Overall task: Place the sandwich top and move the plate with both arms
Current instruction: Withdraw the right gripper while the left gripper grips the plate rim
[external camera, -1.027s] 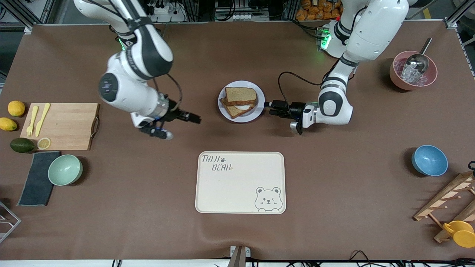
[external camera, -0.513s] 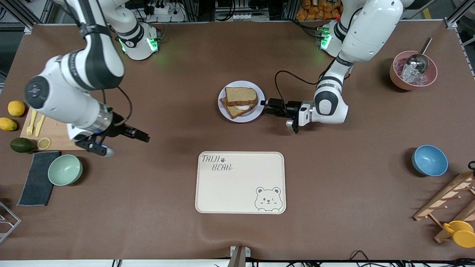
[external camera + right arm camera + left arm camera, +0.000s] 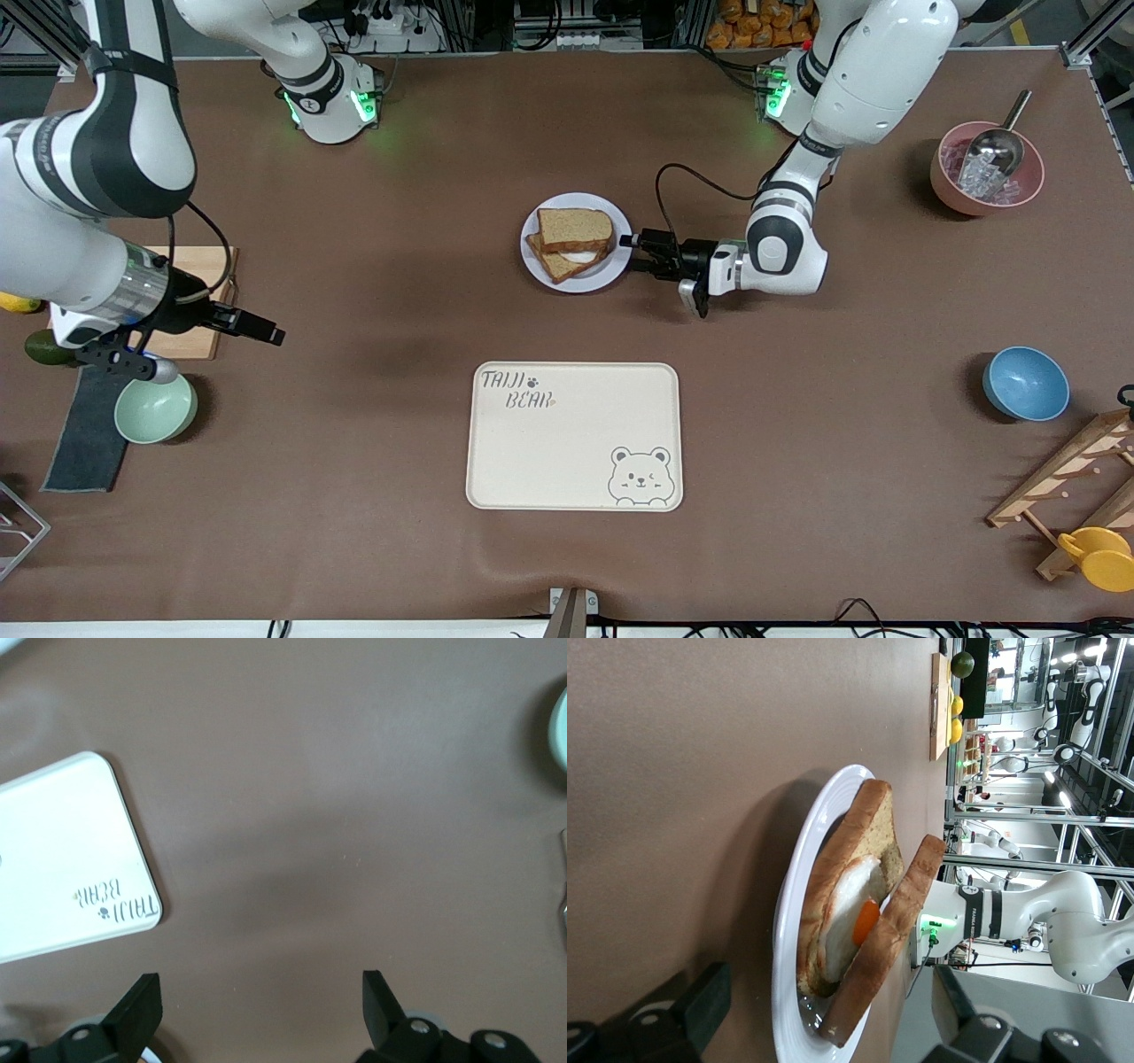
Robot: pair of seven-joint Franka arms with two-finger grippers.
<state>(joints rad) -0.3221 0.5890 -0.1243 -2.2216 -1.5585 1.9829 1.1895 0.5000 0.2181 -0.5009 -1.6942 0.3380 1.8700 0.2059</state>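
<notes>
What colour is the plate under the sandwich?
Pale lavender-white plate, plain with no pattern; clearest in the front view.

I count one plate; two bread slices with one egg; one tray; three bowls; one cutting board; my two grippers.
</notes>
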